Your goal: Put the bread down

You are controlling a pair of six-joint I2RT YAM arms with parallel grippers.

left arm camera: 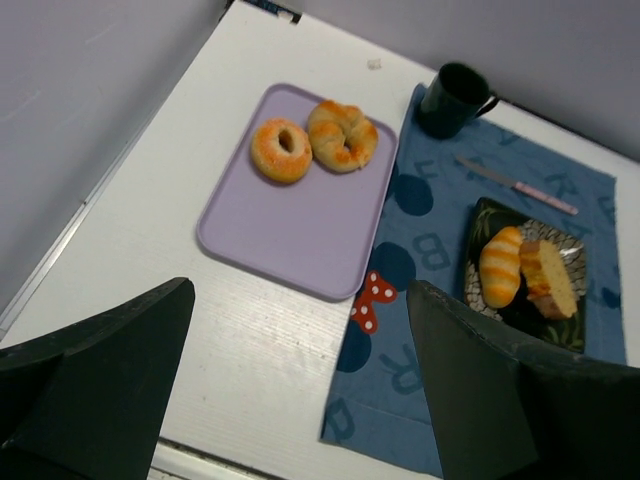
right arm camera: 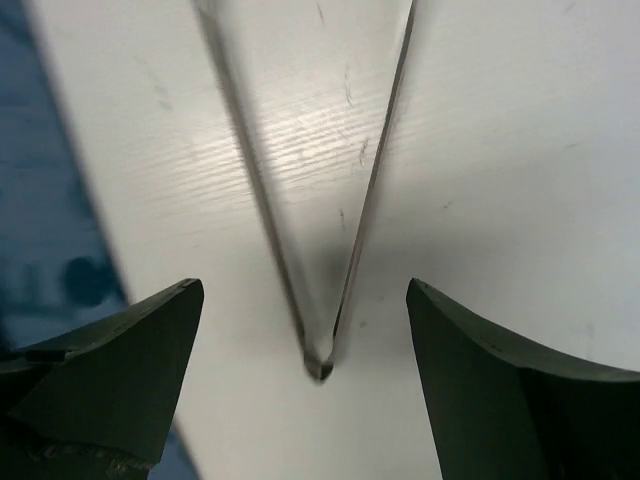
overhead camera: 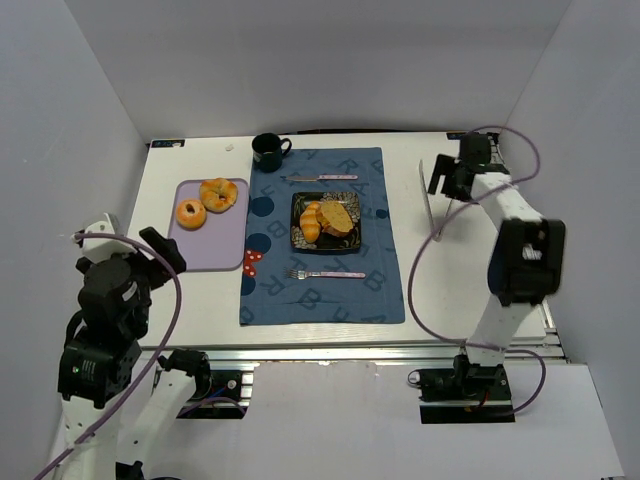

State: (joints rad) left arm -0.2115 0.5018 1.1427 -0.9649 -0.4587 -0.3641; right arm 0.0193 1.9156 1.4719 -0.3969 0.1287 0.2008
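On smooth lavender tray: ring-shaped bagel, knotted roll, both glossy.

Bare near half of tray; bagel, croissant behind.

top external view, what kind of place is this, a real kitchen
Probably a lab test cell staged as a dining spot, not a kitchen: plain walls box in a white table, set with a blue placemat, a black plate and a mug.

Our left hand, fingers spread, hangs at the counter's left edge; our right hand likewise, near the far-right corner.
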